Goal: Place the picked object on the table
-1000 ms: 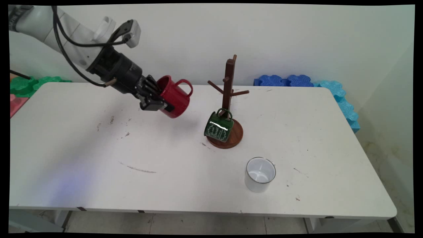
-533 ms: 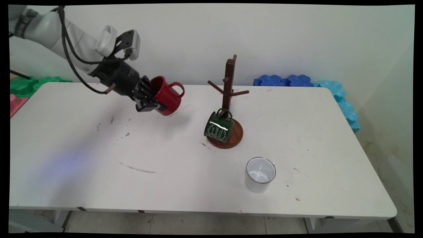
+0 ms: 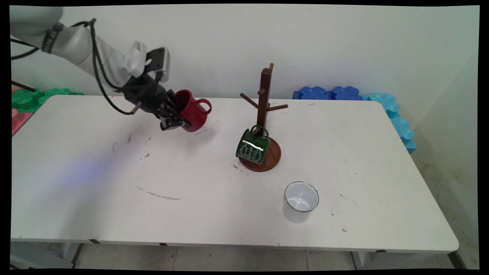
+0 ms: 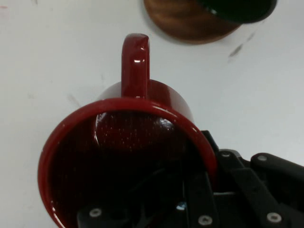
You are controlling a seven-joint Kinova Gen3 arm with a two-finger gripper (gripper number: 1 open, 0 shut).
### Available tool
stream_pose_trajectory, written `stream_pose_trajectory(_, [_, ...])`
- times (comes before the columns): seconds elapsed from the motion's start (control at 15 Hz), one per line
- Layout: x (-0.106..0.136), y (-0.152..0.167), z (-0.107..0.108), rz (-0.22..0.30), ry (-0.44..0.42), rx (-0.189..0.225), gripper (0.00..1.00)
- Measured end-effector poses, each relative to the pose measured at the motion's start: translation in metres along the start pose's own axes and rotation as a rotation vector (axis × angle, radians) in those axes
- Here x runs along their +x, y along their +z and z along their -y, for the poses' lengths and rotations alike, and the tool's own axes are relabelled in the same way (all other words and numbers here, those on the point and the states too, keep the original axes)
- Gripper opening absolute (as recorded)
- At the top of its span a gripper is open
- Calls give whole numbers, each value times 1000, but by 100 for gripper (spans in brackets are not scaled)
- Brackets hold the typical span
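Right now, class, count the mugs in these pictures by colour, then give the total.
Red mug, held in the claw: 1
Green mug, hanging on the wooden mug tree: 1
White mug, standing on the table: 1
Total: 3

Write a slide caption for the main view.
Gripper holds a tilted red mug above the white table, left of a wooden mug tree.

I see the red mug (image 4: 128, 156) as glossy, glazed-looking; the green mug (image 3: 252, 147) at frame centre shines too. The stand (image 3: 263, 114) looks like smooth dark wood. The white surface (image 3: 191, 214) is matt and scuffed.
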Motion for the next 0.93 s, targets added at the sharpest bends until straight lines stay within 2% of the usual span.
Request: stream_pose_trajectory(0.93, [-23, 80, 30, 123, 66, 17, 0])
